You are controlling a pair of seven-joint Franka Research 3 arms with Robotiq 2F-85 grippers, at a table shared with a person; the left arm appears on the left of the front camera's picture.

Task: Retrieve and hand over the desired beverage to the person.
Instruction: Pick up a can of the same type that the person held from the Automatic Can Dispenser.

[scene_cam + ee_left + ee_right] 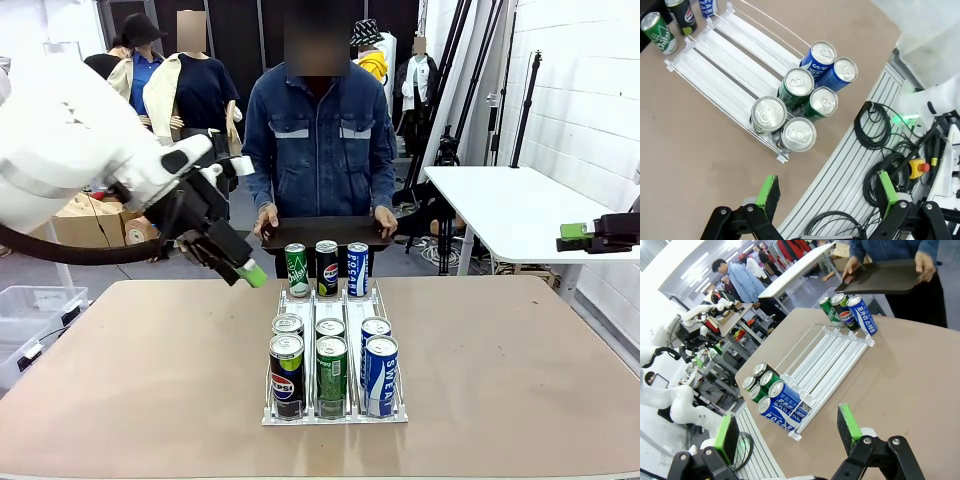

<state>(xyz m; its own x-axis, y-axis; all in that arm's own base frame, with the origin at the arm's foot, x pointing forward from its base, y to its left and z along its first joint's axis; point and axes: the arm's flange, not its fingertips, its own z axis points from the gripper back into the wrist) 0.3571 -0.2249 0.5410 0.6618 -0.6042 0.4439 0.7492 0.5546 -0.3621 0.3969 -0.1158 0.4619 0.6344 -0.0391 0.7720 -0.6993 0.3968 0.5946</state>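
Observation:
The person point(320, 140) in a blue denim jacket stands at the far side, holding a dark tray point(325, 232) in both hands. A clear rack point(335, 415) lies mid-table. At its far end stand a green can point(297, 270), a black Pepsi can point(327, 267) and a blue can point(358, 269). Several more cans point(332, 365) crowd the near end, in Pepsi, green and blue lanes. My left gripper point(235, 262) hangs open above the table, left of the rack's far end, holding nothing. Its wrist view looks down on the near cans point(798, 100) beyond its open fingers point(769, 192). My right gripper point(585, 235) is open, off to the right.
A white side table point(500, 205) stands at the back right. A clear plastic bin point(25, 310) sits on the floor at the left. Bare tabletop point(520, 370) lies on both sides of the rack. Cables point(880, 150) run below the table's near edge.

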